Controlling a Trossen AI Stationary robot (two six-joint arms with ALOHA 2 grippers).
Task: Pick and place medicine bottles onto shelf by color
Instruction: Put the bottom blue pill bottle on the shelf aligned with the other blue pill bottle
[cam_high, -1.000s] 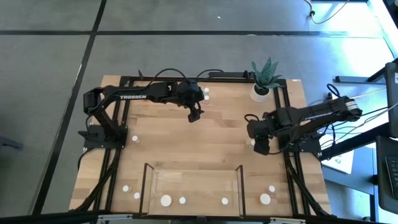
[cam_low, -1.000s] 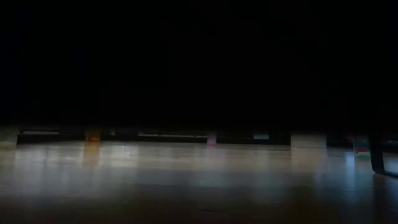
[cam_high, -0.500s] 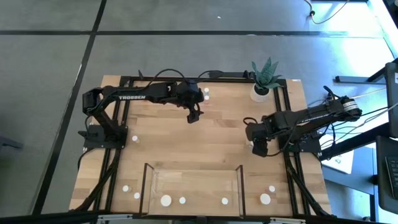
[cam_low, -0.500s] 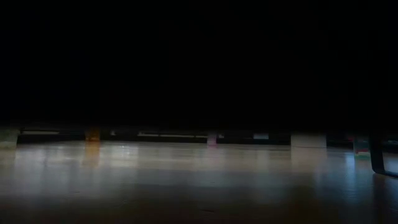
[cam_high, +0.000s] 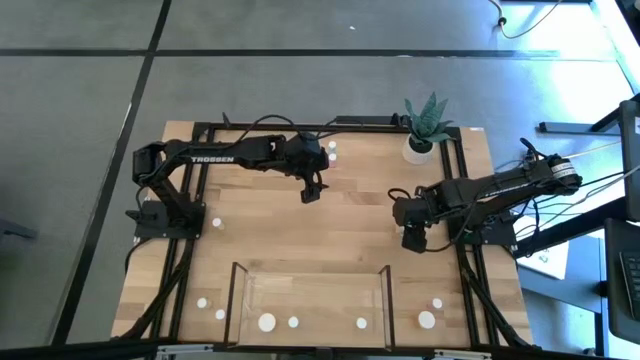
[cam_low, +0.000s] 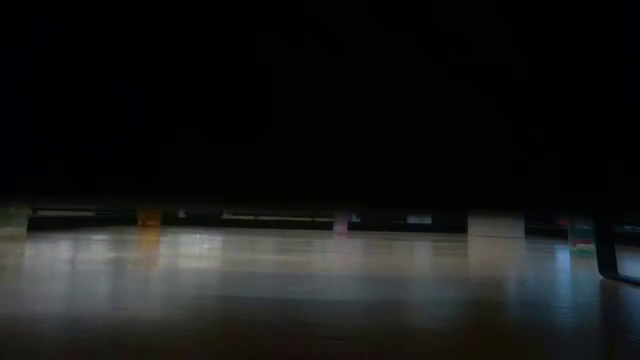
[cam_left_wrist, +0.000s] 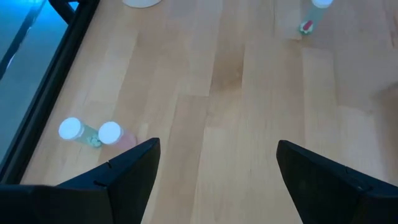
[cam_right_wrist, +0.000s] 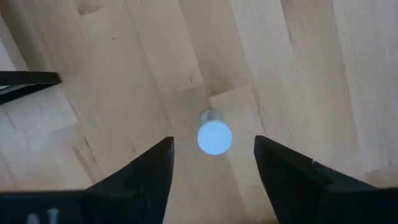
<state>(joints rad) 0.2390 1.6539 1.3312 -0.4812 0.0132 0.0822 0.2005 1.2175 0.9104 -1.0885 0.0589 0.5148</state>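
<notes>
We see a wooden table from above, with a dark arm at each side. Along its near edge lies the shelf, a pale board with thin dark bars on its two short sides. Three white-capped bottles stand on it: a wider one near one end, then two small ones and in a line. More bottles stand on the table itself: two off one end of the shelf, two more off the other end, one beside the left arm's base, and a pair near the far edge.

A white pot with a spiky green plant sits at the far corner on the right.

The left gripper hangs over the middle of the far half of the table, its fingers spread wide with nothing between them; its wrist view shows the pair of bottles standing off to the left, by the left finger.

The right gripper is well above the table near the right edge, fingers parted above one small bottle, without touching its cap.
</notes>
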